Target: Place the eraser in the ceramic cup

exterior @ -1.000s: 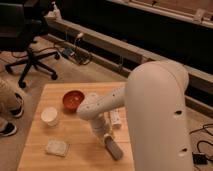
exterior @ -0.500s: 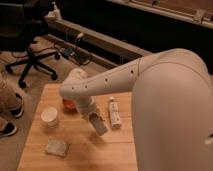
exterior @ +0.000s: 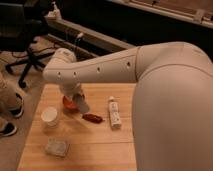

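Camera view.
Gripper (exterior: pixel 81 106): fingers closed, nothing seen in them; high over the table (exterior: pixel 100 146), at 3 o'clock of the red-orange bowl (exterior: pixel 68 104).
Eraser (exterior: pixel 92 118): flat on the table, at 4 o'clock just beside the gripper.
Ceramic cup (exterior: pixel 50 116): upright, at 9 o'clock of the eraser, apart.

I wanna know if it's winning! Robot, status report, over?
Gripper shut, over the red bowl, apparently holding the eraser. Ceramic cup beside the bowl, not yet reached. Nothing in the way.
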Available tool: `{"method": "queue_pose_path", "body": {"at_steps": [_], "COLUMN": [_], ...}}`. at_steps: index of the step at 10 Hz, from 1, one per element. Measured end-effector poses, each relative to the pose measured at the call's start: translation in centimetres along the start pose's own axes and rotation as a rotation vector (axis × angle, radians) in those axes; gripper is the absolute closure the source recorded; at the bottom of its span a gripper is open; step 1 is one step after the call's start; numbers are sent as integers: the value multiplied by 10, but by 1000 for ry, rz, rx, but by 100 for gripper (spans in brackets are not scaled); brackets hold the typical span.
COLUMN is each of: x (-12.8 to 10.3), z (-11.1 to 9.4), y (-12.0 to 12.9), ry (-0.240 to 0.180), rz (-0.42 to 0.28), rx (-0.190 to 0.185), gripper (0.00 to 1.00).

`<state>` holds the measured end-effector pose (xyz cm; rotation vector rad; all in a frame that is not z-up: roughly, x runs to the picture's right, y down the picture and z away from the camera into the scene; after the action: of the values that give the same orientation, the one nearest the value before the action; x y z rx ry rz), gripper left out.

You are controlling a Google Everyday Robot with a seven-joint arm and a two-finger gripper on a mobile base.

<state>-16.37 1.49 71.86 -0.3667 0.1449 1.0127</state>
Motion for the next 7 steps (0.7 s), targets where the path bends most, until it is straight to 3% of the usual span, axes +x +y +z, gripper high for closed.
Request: {"method": "queue_pose_path", "body": {"at_steps": [2, 4, 7], "x": [-34, -60, -68], "z": [-12, -20, -15], "y": [20, 55, 91], "ry": [-101, -190, -239], "rz": [-35, -86, -147], "rx": [-45, -117, -195], "gripper": [100, 100, 100]}}
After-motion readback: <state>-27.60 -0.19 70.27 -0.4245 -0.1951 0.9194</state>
